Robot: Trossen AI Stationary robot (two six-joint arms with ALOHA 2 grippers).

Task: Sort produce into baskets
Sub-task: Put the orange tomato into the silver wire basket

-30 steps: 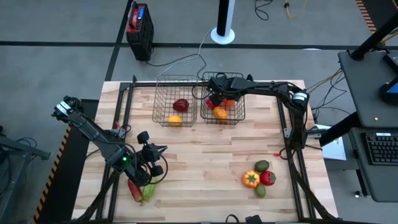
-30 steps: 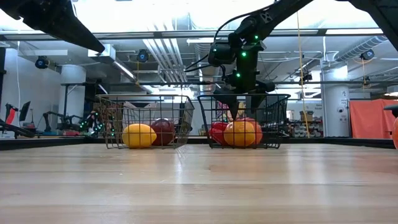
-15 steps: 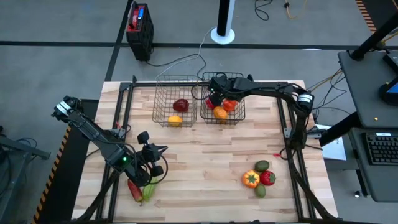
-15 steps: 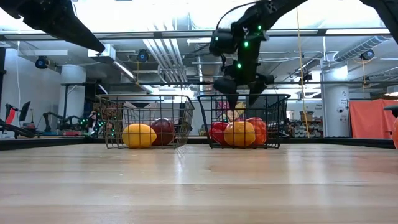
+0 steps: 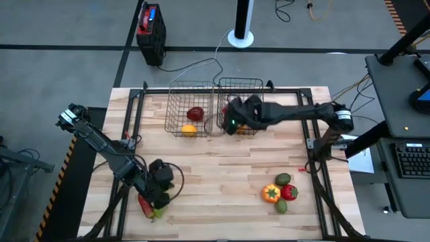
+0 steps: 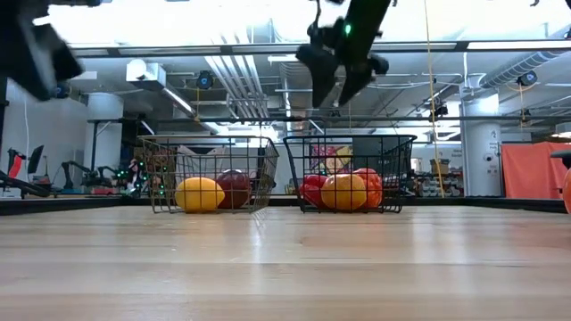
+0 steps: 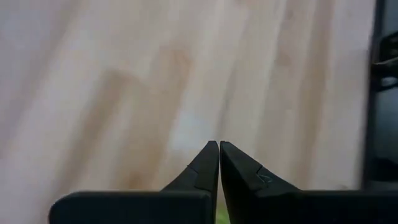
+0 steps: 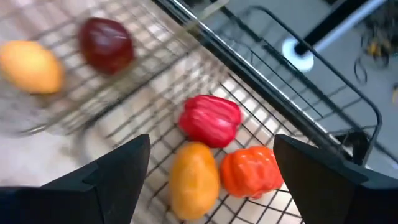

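The open right gripper [image 6: 339, 67] hangs empty above the right basket [image 5: 240, 86], hiding much of its produce [image 8: 210, 119]. The clenched left gripper [image 7: 218, 152] partly covers the vegetables [image 5: 145, 205] near the table's [image 5: 222, 175] front-left corner.

High view: right gripper [image 5: 232, 124] and its arm cover most of the right basket [image 5: 250, 86], so the produce inside is largely hidden there. Left gripper [image 5: 160, 185] hides part of a red piece [image 5: 144, 204] and most of a green piece [image 5: 158, 211] near the table's [image 5: 222, 175] left front corner; kinds not identifiable. Low view: an orange item [image 6: 566, 189] is cut off at the right edge, and a dark blurred shape [image 6: 36, 53] fills the upper left.
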